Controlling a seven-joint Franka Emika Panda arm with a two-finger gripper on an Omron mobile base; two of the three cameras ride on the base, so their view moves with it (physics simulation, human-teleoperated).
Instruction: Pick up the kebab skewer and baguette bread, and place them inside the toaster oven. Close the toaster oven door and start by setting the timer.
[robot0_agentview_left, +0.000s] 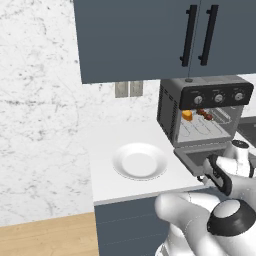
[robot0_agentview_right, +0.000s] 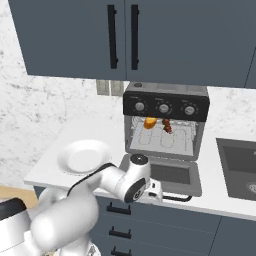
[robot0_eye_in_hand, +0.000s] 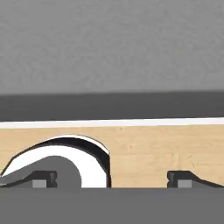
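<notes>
Sitting on the toaster oven (robot0_agentview_right: 165, 122) rack: baguette bread (robot0_agentview_right: 149, 122), kebab skewer (robot0_agentview_right: 167, 125); jaws wide apart, empty.

The arm hides the near edge of the toaster oven door (robot0_agentview_right: 172, 175); the kebab skewer (robot0_agentview_right: 167, 126) is too small for detail.
</notes>
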